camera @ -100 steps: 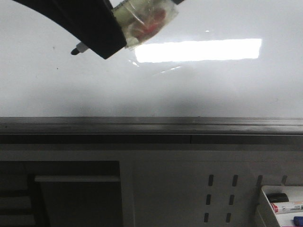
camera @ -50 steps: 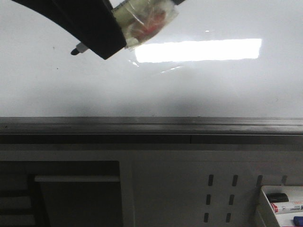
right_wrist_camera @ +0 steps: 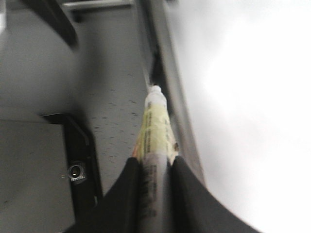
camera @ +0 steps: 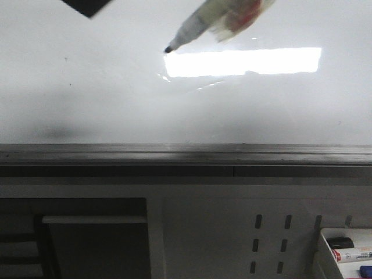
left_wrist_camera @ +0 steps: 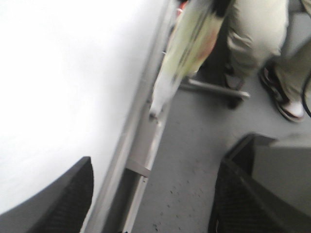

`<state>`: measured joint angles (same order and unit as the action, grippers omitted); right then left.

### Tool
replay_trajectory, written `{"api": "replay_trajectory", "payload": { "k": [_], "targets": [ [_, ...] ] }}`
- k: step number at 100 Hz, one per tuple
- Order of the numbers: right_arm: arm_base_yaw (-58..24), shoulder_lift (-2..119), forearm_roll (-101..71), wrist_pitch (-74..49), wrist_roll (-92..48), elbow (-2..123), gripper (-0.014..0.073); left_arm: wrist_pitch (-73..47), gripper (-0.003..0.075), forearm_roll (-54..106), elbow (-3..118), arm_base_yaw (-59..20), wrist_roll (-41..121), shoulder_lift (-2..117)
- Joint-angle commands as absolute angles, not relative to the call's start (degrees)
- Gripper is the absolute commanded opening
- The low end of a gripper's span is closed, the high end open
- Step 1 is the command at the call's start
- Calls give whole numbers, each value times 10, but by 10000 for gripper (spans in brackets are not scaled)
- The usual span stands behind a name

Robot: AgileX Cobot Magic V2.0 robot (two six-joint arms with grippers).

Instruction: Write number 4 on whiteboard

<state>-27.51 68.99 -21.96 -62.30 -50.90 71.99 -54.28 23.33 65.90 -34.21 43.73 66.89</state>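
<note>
Filling most of the front view: one whiteboard (camera: 87, 99), glossy white, one bright rectangular reflection across it, one grey edge rail (camera: 186, 154) below. No digit legible on the surface, only tiny specks. Beneath, one grey perforated panel (camera: 232, 232) and one tray (camera: 325, 256) with markers. Angled near the reflection, tip well clear of the board: one taped marker (camera: 197, 26). Right gripper (right_wrist_camera: 154, 167) pinching that marker; left gripper (left_wrist_camera: 150, 194) spread wide, holding nothing.
</note>
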Motion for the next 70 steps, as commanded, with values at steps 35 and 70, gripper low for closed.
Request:
{"api": "replay_trajectory", "payload": {
  "k": [35, 70],
  "targets": [
    [-222, 511, -192, -392, -353, 530, -72, -372, 492, 285, 466, -212, 370, 433],
    [-222, 580, -254, -461, -321, 597, -72, -352, 492, 285, 449, -212, 370, 423]
  ]
}}
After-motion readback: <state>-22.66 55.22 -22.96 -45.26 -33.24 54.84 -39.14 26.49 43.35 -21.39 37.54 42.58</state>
